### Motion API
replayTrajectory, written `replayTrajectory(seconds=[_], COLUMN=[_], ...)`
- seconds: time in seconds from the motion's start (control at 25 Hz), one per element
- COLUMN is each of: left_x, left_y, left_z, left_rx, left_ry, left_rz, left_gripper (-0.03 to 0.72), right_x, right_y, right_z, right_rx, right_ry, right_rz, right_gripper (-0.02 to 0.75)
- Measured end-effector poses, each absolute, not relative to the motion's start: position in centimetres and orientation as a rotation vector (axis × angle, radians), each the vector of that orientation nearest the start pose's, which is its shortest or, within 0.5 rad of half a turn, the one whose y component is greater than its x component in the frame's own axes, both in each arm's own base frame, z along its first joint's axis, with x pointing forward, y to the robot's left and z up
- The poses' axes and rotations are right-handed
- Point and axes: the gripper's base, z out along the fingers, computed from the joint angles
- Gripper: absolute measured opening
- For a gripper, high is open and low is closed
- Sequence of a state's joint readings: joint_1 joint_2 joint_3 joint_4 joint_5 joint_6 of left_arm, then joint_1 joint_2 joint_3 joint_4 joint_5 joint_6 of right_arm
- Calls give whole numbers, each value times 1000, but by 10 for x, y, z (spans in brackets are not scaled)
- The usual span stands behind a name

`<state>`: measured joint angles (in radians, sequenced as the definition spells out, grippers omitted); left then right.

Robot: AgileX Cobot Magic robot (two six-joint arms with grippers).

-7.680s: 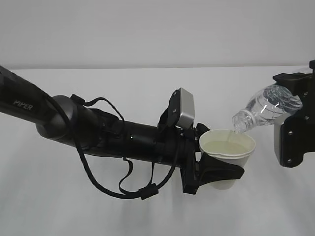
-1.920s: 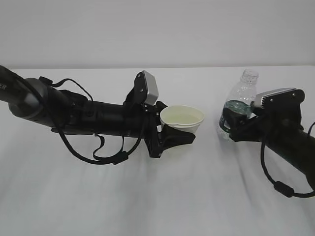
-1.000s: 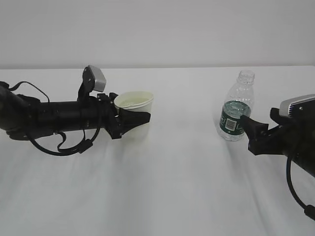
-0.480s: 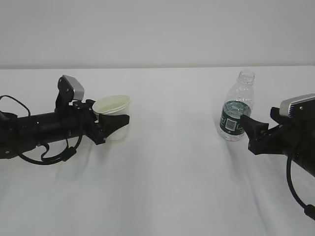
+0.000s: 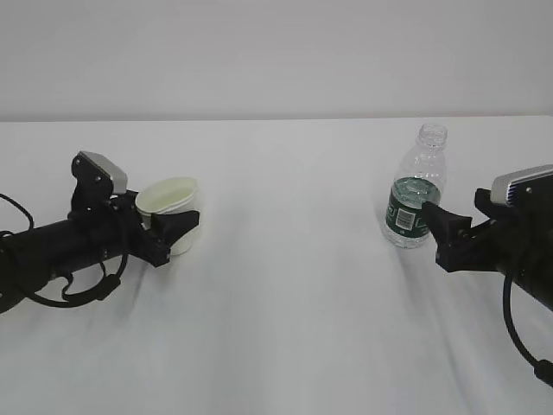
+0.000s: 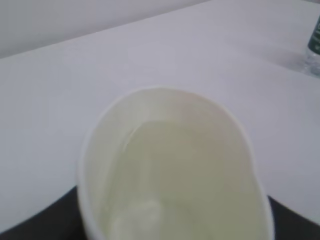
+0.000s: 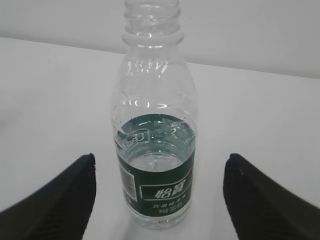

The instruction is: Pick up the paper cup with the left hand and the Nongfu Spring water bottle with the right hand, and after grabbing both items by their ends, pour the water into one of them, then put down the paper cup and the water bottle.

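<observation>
Two containers: paper cup with water, in left end effector; bottle freed, right end effector open.

The support surface is a flat white table with a matte, unmarked top, reaching back to a pale wall. Two items are on or at it, well apart from each other.

1. The Nongfu Spring water bottle stands upright on the right side of the table. It is clear, ribbed and capless, with a dark green label band bearing white print. A little clear water sits in its lower part, at label height.

2. The paper cup is at the left side, tilted. Whether its base touches the table cannot be determined.
</observation>
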<state>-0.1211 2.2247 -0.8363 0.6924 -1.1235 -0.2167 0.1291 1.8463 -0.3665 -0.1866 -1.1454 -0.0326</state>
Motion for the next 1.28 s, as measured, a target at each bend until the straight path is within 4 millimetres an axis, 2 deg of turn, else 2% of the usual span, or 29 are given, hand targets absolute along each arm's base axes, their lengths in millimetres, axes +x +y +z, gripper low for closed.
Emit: replayTrajectory(seconds=[0.64, 1.28], left_x=[355, 363], left_y=[-89, -78], left_z=[72, 74], left_rx=[570, 419], left_ry=[1726, 1736], left_rz=[-494, -390], left_gripper=[415, 410], right_x=[263, 261], right_y=[50, 49], right_z=[119, 118], right_rx=[-336, -336], right_ry=[1793, 1798], right_rz=[168, 168], right_gripper=[592, 592])
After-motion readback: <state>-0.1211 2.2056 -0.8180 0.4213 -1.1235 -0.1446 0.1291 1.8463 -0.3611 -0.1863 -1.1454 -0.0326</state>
